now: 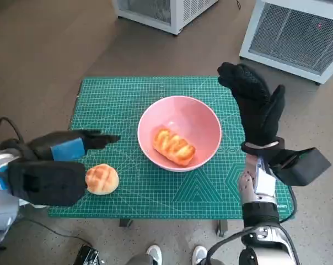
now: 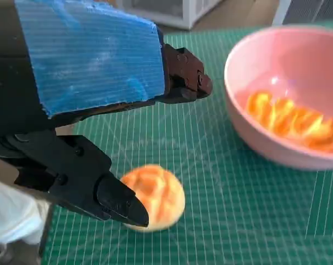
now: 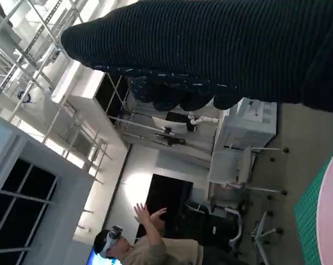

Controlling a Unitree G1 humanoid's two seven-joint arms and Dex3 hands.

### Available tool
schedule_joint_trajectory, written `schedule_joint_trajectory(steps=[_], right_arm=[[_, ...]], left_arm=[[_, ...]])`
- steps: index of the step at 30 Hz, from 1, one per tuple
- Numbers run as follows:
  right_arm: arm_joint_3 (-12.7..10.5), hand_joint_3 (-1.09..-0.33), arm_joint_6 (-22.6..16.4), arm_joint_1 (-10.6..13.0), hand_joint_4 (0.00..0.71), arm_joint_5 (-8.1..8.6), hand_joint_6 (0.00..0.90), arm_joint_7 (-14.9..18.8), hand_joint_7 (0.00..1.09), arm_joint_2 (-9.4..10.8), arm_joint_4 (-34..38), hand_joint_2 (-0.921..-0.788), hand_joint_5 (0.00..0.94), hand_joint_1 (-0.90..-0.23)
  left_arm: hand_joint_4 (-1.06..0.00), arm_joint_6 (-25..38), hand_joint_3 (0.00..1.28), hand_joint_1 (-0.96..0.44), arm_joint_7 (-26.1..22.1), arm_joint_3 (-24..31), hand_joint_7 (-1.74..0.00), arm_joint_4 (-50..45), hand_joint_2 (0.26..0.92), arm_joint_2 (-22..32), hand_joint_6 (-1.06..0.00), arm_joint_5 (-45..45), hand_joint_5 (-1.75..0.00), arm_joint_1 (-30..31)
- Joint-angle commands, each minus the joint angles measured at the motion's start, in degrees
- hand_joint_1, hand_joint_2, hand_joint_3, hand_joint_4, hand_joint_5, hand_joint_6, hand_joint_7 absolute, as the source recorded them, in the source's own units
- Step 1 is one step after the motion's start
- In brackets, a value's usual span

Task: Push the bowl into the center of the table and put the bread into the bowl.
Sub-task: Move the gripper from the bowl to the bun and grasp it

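Observation:
A pink bowl sits near the middle of the green mat, with a long golden bread lying inside it. A round bun rests on the mat near its front left corner. My left hand hovers at the bun with its fingers spread apart, not closed on it; in the left wrist view the bun shows just past the tip of the lower black finger, with the bowl beyond. My right hand is raised and open beside the bowl's right rim, holding nothing.
Two white appliances stand on the floor beyond the table. Shoes of a person show under the table's front edge. The right wrist view shows a person with raised hands in a room with chairs.

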Motion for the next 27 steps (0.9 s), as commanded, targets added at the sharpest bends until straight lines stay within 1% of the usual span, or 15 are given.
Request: schedule_joint_trajectory(steps=[1,10,13,16,17,19,22,24,25,26,27], right_arm=[[-0.07,-0.695,0.74,0.49,0.260,0.54,0.170,0.57,0.41,0.09,0.75,-0.921,0.000,-0.687],[-0.11,-0.693,1.05,0.92,0.261,0.53,0.170,0.50,0.41,-0.11,0.04,-0.921,0.001,-0.687],[-0.16,-0.693,1.07,1.06,0.261,0.53,0.170,0.45,0.41,-0.16,-0.06,-0.921,0.001,-0.687],[-0.20,-0.693,1.01,1.11,0.261,0.50,0.169,0.43,0.41,-0.21,0.01,-0.921,0.001,-0.686],[-0.21,-0.693,0.99,1.13,0.261,0.48,0.169,0.41,0.41,-0.22,0.00,-0.921,0.001,-0.686],[-0.22,-0.693,1.00,1.18,0.260,0.46,0.169,0.38,0.41,-0.22,-0.06,-0.921,0.000,-0.686],[-0.22,-0.694,1.08,1.23,0.258,0.43,0.168,0.30,0.41,-0.22,-0.14,-0.921,0.000,-0.686],[-0.25,-0.694,1.15,1.17,0.257,0.43,0.168,0.25,0.41,-0.25,-0.08,-0.921,0.000,-0.686],[-0.28,-0.694,1.20,1.13,0.257,0.45,0.168,0.24,0.41,-0.26,-0.04,-0.921,0.000,-0.686],[-0.30,-0.694,1.24,1.09,0.259,0.47,0.168,0.25,0.41,-0.28,-0.01,-0.921,0.001,-0.686],[-0.32,-0.694,1.24,1.07,0.259,0.47,0.168,0.25,0.41,-0.27,0.04,-0.921,0.001,-0.686]], left_arm=[[-0.12,-0.07,0.00,-0.17,0.59,-2.45,0.00,1.33,0.756,-0.34,-0.23,1.80,0.00,1.38],[-0.15,-1.78,0.00,-0.16,4.11,-7.57,-0.01,7.14,0.757,-2.96,-0.26,6.19,-0.01,2.29],[-0.16,-3.19,0.00,-0.15,6.44,-9.07,-0.01,10.21,0.755,-4.32,-0.27,7.91,-0.01,2.51],[-0.21,-4.83,0.00,-0.11,9.17,-10.15,-0.03,13.20,0.752,-5.68,-0.31,9.46,-0.03,2.84],[-0.23,-5.52,0.00,-0.10,10.43,-10.48,-0.03,14.34,0.750,-6.21,-0.33,10.02,-0.03,3.05],[-0.32,-6.78,0.00,-0.05,12.56,-10.99,-0.04,16.19,0.755,-7.07,-0.41,11.05,-0.03,3.38],[-0.40,-9.06,0.01,-0.01,16.19,-11.81,-0.06,18.79,0.764,-8.18,-0.50,12.77,-0.04,3.96],[-0.52,-10.93,0.02,0.02,18.56,-12.14,-0.08,20.15,0.778,-8.65,-0.60,13.80,-0.05,4.44],[-0.55,-11.79,0.03,0.02,19.53,-12.27,-0.09,20.70,0.781,-8.79,-0.62,14.23,-0.05,4.61],[-0.65,-12.46,0.03,0.04,20.21,-12.32,-0.11,21.15,0.792,-8.93,-0.69,14.57,-0.08,4.71],[-0.67,-13.24,0.04,0.04,20.83,-12.38,-0.12,21.56,0.794,-9.00,-0.71,14.84,-0.09,4.83]])
